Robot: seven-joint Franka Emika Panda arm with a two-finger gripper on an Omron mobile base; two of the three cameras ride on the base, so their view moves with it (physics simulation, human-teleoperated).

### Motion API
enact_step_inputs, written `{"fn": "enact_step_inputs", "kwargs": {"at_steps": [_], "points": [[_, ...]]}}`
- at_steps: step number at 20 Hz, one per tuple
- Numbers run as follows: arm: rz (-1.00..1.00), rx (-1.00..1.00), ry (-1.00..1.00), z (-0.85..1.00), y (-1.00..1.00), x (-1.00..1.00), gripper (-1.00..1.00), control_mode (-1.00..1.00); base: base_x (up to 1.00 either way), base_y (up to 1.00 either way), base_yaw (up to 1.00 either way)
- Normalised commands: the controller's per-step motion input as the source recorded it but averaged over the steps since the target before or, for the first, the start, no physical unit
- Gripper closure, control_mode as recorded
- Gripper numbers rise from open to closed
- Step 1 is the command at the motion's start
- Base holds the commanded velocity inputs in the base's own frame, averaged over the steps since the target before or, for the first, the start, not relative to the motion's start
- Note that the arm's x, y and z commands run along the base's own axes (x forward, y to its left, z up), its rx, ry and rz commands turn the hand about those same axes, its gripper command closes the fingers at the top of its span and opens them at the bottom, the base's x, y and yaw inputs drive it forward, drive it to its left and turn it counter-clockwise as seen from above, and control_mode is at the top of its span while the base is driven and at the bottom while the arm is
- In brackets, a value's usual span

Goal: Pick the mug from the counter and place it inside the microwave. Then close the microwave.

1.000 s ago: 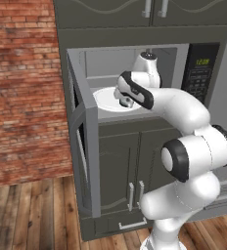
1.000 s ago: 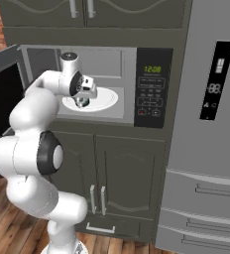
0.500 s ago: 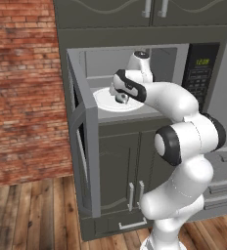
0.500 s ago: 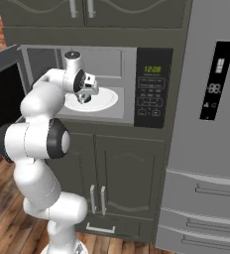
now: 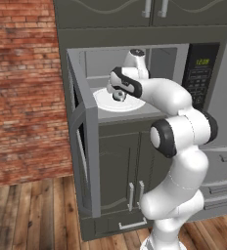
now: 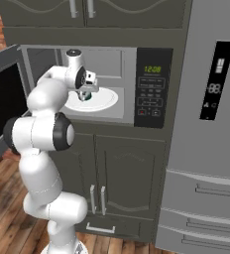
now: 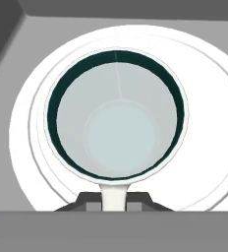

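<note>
Mug: inside microwave cavity, over white round plate; mouth facing hand camera, kept upright for set-down.
Jaws: clamped on mug handle, gripper low over plate.
Microwave: door swung wide, leaving reach-in clearance.
Pending: release, withdraw, close door.

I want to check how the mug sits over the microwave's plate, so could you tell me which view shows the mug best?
The hand view: it looks straight down into the mug, its handle between the fingertips, the white plate around it. In both base views the mug shows as a small dark shape under the gripper.
</note>
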Motion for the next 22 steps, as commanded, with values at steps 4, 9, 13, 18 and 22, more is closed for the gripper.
{"fn": "enact_step_inputs", "kwargs": {"at_steps": [4, 9, 13, 18, 22], "points": [[0.0, 0.0, 0.0, -0.2, 0.0, 0.06, 1.0, -1.0, 0.0, 0.0, 0.0], [0.0, 0.0, 0.0, -0.34, 0.0, 0.04, 1.0, -1.0, 0.0, 0.0, 0.0], [0.0, 0.0, 0.0, -0.13, 0.0, 0.04, 1.0, -1.0, 0.0, 0.0, 0.0], [0.0, 0.0, 0.0, 0.0, 0.0, 0.0, 1.0, -1.0, 0.0, 0.0, 0.0], [0.0, 0.0, 0.0, 0.0, 0.0, 0.0, -1.0, -1.0, 0.0, 0.0, 0.0]]}}
